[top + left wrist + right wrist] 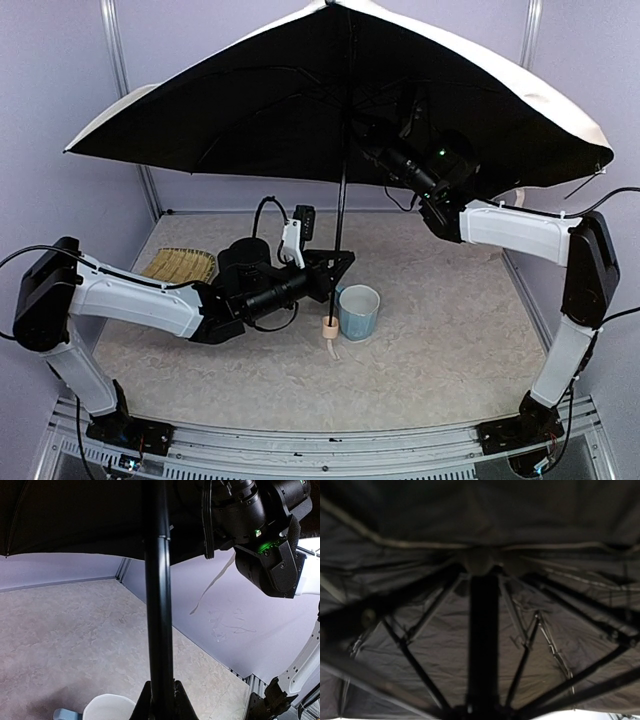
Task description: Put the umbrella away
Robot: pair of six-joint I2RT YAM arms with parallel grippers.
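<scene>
The umbrella (260, 110) stands open and upright over the table, black lining facing down and cream fabric at its rim. Its thin black shaft (340, 215) runs down to a small beige handle (330, 327) just above the table. My left gripper (335, 265) is shut on the lower shaft, and the left wrist view shows the shaft (159, 605) pinched between the jaws of that gripper (160, 700). My right gripper (372, 135) is high under the canopy at the upper shaft (483, 645). Its jaws sit close against both sides of the shaft, dark and hard to make out.
A light-blue mug (358, 311) stands just right of the handle, and it also shows in the left wrist view (107, 707). A woven straw tray (180, 265) lies at the back left. Walls enclose the table at the back and sides. The canopy spans most of the workspace.
</scene>
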